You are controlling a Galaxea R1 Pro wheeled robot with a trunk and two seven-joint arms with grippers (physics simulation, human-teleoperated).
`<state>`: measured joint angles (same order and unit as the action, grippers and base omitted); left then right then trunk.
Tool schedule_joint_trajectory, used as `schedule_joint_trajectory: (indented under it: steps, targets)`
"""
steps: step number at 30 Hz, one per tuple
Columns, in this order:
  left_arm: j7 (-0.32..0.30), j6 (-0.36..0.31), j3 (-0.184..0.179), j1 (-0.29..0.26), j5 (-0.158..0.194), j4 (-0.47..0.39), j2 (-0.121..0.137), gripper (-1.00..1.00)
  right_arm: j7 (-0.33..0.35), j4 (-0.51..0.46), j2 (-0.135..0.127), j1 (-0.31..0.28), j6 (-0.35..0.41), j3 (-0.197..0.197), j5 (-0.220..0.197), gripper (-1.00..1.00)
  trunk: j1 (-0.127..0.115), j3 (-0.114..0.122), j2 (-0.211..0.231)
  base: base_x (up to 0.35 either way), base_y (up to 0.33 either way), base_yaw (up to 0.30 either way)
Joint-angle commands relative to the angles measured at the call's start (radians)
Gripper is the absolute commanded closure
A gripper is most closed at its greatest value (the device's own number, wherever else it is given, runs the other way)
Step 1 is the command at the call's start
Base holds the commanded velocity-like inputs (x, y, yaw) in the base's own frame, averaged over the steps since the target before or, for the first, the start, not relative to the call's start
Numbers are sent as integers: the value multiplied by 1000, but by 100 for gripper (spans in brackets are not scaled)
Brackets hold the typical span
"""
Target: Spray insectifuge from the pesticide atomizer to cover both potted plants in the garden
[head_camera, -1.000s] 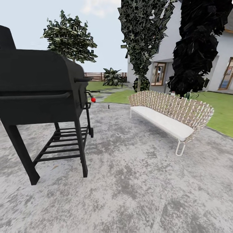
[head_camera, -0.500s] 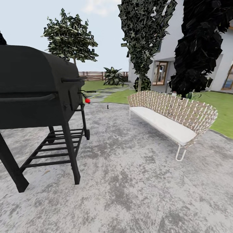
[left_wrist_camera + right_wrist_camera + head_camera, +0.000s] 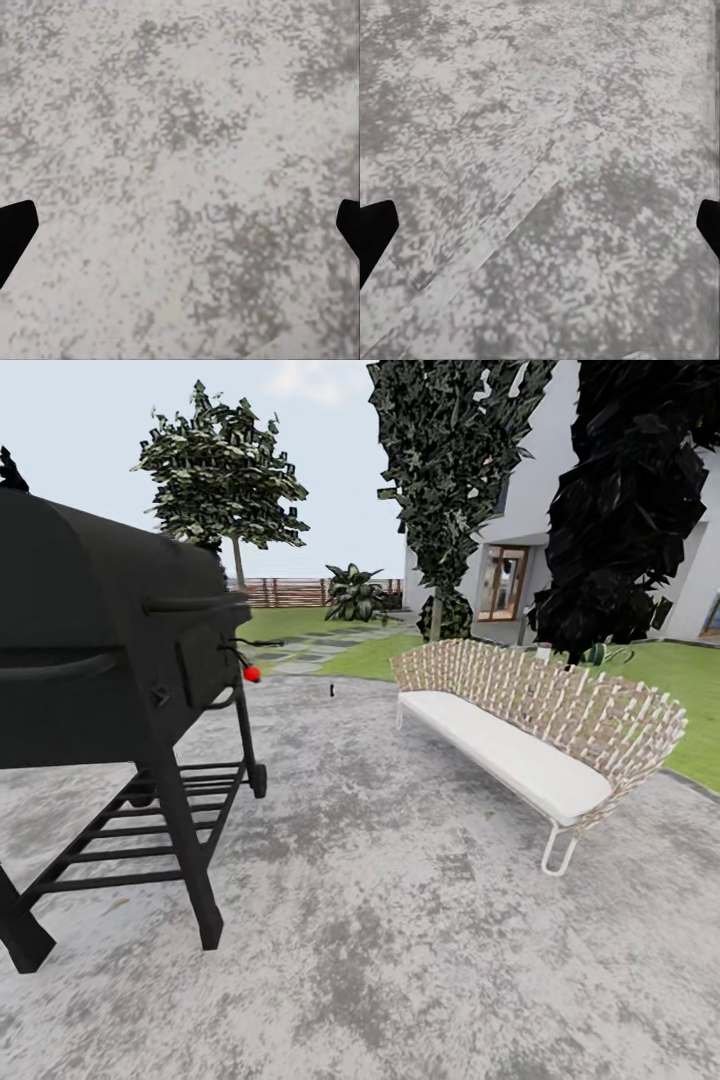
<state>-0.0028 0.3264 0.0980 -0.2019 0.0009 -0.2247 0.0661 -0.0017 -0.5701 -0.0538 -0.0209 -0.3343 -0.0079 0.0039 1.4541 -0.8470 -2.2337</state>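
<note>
Transit described this moment: we stood on the grey paved patio (image 3: 420, 920) with both arms lowered, the left gripper (image 3: 180, 225) and the right gripper (image 3: 540, 225) each facing bare paving. In both wrist views the dark fingertips (image 3: 15, 232) sat at opposite edges of the picture with nothing between them, so we read both sets of jaws as spread wide and empty. Ahead of the grippers stood a black grill (image 3: 100, 650) to the left and a woven bench (image 3: 540, 720) to the right. Well beyond them lay the lawn (image 3: 360, 655), the stepping stones (image 3: 315, 650) and the wooden fence (image 3: 290, 592). A small red-tipped item (image 3: 251, 673) showed by the grill's side; we could not tell whether it was the atomizer. We could not pick out the two potted plants. We judged that an atomizer would be light, rigid and smooth-sided, best gripped around the body below the trigger, kept upright
</note>
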Motion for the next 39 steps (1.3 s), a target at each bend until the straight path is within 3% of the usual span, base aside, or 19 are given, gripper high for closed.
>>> schedule_joint_trajectory:
  steps: [1, 21, 33, 39]
  targets:
    - [0, 3, 3, -1, -1, 1, 0, -100, 0, 1, 0, -1, -3, 0, 1, -100, 0, -1, 0, 234, -248, 1]
    - [0, 3, 3, -1, -2, 1, 1, -100, 0, 0, 0, -1, -5, 0, -1, -100, 0, -1, 0, 257, -230, 4]
    - [0, 3, 3, -1, 1, -1, 2, -100, 0, 0, 0, -1, -5, 0, -1, -100, 0, -1, 0, 284, -203, 249]
    - [0, 3, 3, -1, 1, 0, 4, -100, 1, 0, -1, -1, -5, 1, 1, -100, 0, -1, 0, 297, -173, 55]
